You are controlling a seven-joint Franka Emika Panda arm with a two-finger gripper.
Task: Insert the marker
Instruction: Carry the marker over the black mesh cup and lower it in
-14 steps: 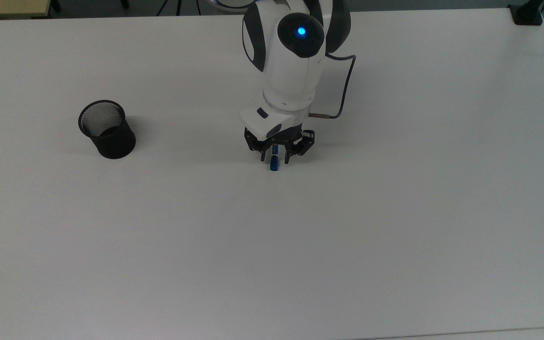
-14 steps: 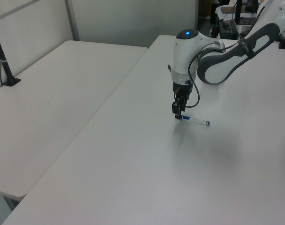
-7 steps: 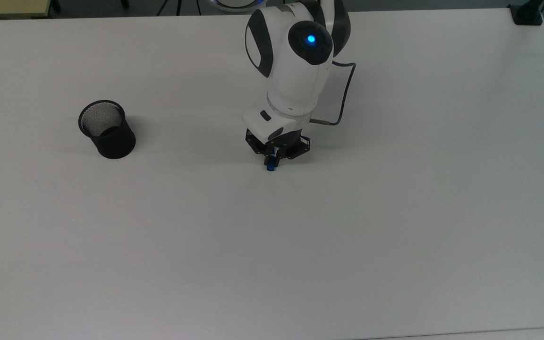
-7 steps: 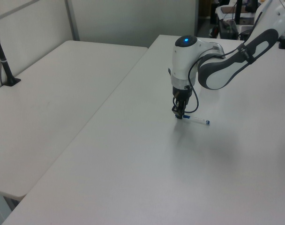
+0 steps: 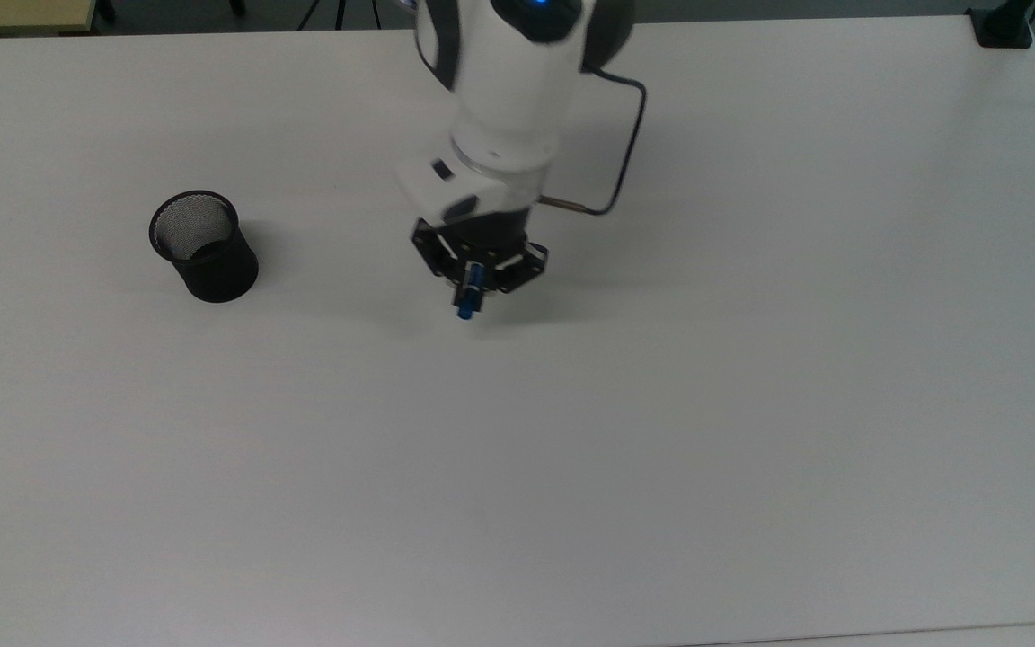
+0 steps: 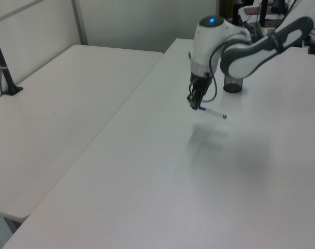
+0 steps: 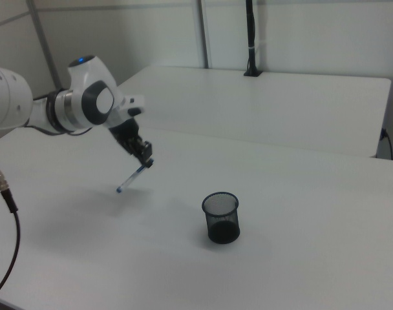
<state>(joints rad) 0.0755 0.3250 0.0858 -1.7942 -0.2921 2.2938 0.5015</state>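
Black mesh cup (image 5: 204, 245), blue-and-white marker (image 7: 130, 179), white table (image 5: 661, 449)

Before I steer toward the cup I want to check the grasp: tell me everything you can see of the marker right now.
The slim white-barrelled marker with blue ends hangs clear of the white table, held near one end by the black two-finger gripper, whose fingers are shut on it. In the right view it slants down toward the right view's left, its free tip blue. In the left view it juts out nearly level over its shadow. From the top a blue end shows. Nothing else touches it; the black mesh cup stands apart.
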